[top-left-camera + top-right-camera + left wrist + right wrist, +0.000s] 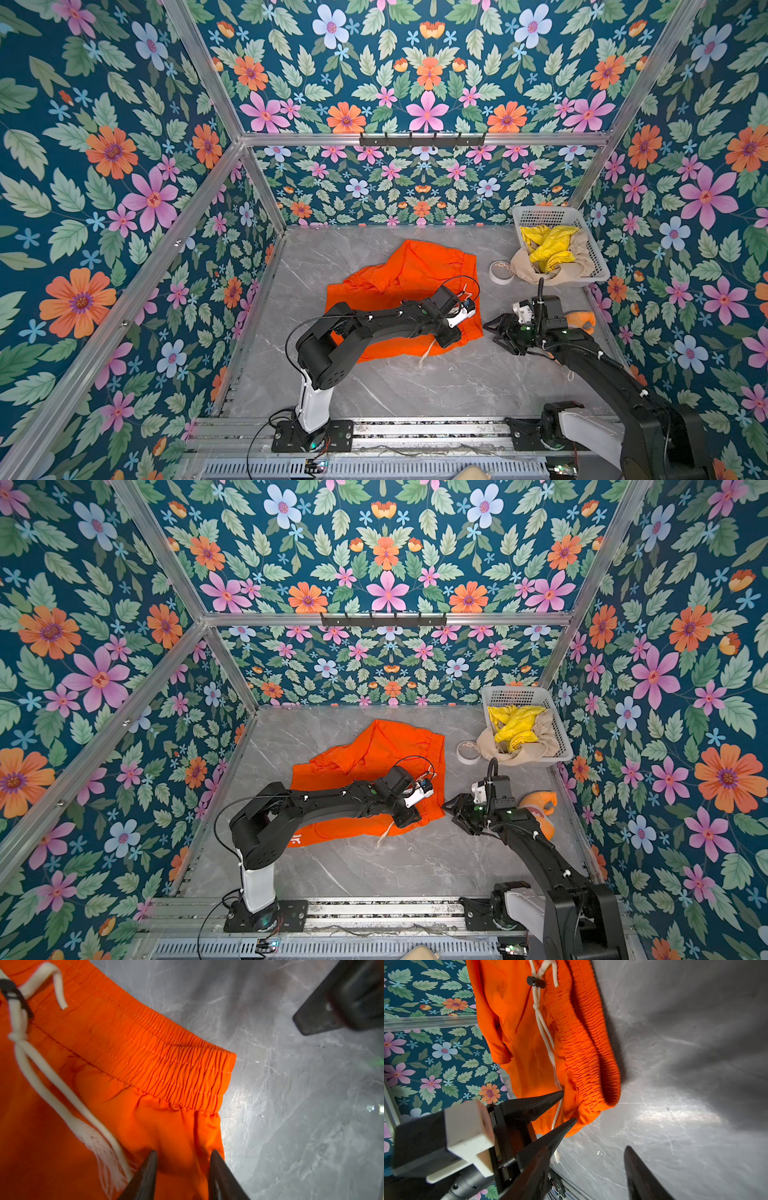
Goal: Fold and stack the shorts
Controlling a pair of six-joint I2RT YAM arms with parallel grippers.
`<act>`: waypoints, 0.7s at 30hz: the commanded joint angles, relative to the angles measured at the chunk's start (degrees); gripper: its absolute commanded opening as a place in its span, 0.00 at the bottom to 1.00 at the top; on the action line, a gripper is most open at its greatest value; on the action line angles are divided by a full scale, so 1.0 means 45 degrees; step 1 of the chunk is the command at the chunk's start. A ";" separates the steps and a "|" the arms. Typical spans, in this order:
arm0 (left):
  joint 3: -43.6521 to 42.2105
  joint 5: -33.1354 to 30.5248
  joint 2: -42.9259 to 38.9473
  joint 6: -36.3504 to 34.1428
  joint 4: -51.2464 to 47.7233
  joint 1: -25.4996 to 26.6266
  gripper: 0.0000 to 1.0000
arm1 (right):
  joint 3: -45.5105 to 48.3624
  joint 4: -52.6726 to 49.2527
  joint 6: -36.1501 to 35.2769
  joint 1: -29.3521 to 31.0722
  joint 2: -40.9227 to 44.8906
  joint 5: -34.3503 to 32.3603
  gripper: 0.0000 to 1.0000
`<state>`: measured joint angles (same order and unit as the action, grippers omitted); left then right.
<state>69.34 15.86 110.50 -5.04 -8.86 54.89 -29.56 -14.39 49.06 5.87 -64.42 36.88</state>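
Your left gripper (184, 1153) has its jaws apart astride the waistband corner of the orange shorts (407, 270) lying mid-table (415, 386), your right gripper (490, 332) hovers spread and empty just beside it, and the yellow shorts (548, 247) and beige shorts (524, 266) sit heaped in the basket (540, 214) at the far right.

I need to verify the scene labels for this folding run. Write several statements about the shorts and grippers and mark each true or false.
1. The orange shorts lie on the table. True.
2. The yellow shorts lie folded on the table. False: they are bunched in the basket.
3. The right gripper holds the beige shorts. False: it is open and holds nothing; the beige shorts are in the basket.
4. The tape roll sits beside the basket. True.
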 commanded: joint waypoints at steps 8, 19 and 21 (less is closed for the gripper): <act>-0.0306 0.0053 0.0403 0.0685 0.0737 -0.0215 0.20 | -0.0510 0.2447 0.0529 0.0599 -0.3217 0.0615 0.57; -0.0757 0.0459 0.0310 0.0680 0.1078 -0.0416 0.18 | -0.0976 0.4744 0.1394 0.1158 -0.5951 0.0856 0.50; -0.0823 0.0485 0.0250 0.0692 0.1209 -0.0421 0.18 | -0.1190 0.5004 0.1476 0.1338 -0.6317 0.0952 0.47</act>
<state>65.91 17.30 112.09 -1.93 -3.84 53.08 -34.11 5.04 53.91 11.14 -91.15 41.74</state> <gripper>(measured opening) 0.182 0.480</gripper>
